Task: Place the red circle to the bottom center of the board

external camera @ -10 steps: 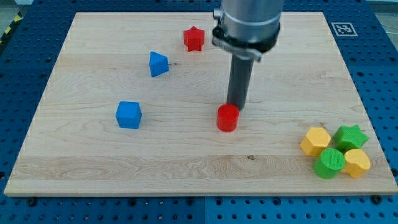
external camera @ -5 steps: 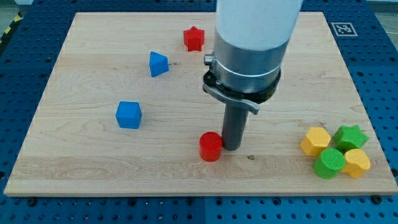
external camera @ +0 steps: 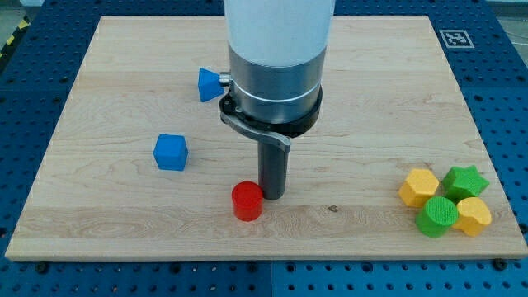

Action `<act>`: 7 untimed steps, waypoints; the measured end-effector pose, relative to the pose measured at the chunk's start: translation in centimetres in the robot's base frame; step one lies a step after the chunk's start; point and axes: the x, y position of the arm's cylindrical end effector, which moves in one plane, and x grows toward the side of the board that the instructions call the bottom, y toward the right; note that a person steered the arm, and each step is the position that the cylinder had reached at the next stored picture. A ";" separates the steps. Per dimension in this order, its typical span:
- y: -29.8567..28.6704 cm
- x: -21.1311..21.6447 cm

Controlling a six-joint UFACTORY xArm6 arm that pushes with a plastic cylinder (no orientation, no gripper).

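Board (external camera: 371,74): pale wood with visible grain, lying on a blue perforated table (external camera: 507,99), with a black-and-white marker tag (external camera: 456,38) at its top right corner. My tip (external camera: 272,195) ends a plain dark rod with nothing that opens or closes, touching the right side of the smooth red circle (external camera: 247,201), which sits near the board's bottom edge, slightly left of centre. Also on the board: blue cube (external camera: 171,153) and blue triangular block (external camera: 211,84) at left; at lower right, tightly clustered, yellow hexagon (external camera: 418,186), green star (external camera: 464,181), green round block (external camera: 436,215), second yellow hexagon (external camera: 473,216)

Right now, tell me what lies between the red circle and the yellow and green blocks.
My dark rod: in the camera view only it and bare board separate the red circle from that cluster.
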 end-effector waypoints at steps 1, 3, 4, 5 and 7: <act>-0.1 -1.4; -1.3 -1.8; -2.3 -1.8; -3.5 -1.0; -4.1 2.7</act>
